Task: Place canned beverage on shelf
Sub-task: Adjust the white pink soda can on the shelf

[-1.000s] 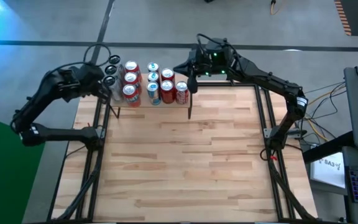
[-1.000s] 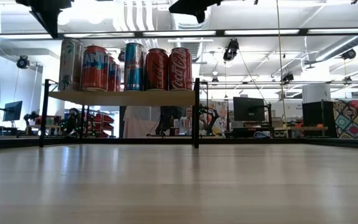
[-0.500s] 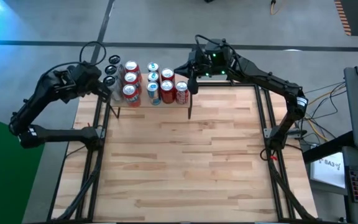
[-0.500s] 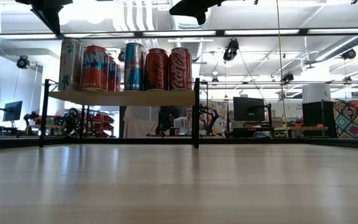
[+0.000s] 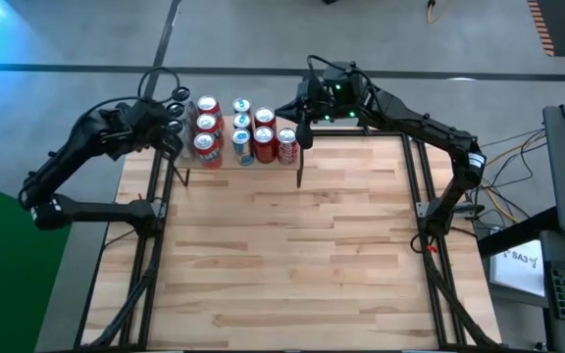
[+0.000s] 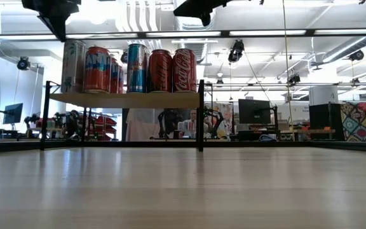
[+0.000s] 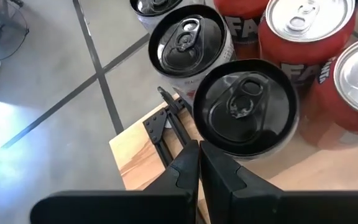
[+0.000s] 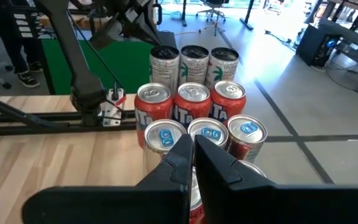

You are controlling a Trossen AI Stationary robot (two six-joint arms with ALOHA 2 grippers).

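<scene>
High view: the shelf (image 5: pixel 231 162) stands at the far left edge of the surface (image 5: pixel 282 245), crowded with cans (image 5: pixel 235 130). The left end effector (image 5: pixel 170 134) hangs over the shelf's left end, clenched on nothing. The right end effector (image 5: pixel 302 130) hangs just off the shelf's right end, also clenched and empty.

Low view: the cans (image 6: pixel 129 67) stand upright in a tight row on the shelf (image 6: pixel 126 100), raised on black uprights.

Left wrist view: clenched fingers (image 7: pixel 219 174) point at a black-topped can (image 7: pixel 246 109); red cans (image 7: pixel 303 31) stand beside it.

Right wrist view: clenched fingers (image 8: pixel 213 163) sit above the cans (image 8: pixel 194 99), apart from them.
</scene>
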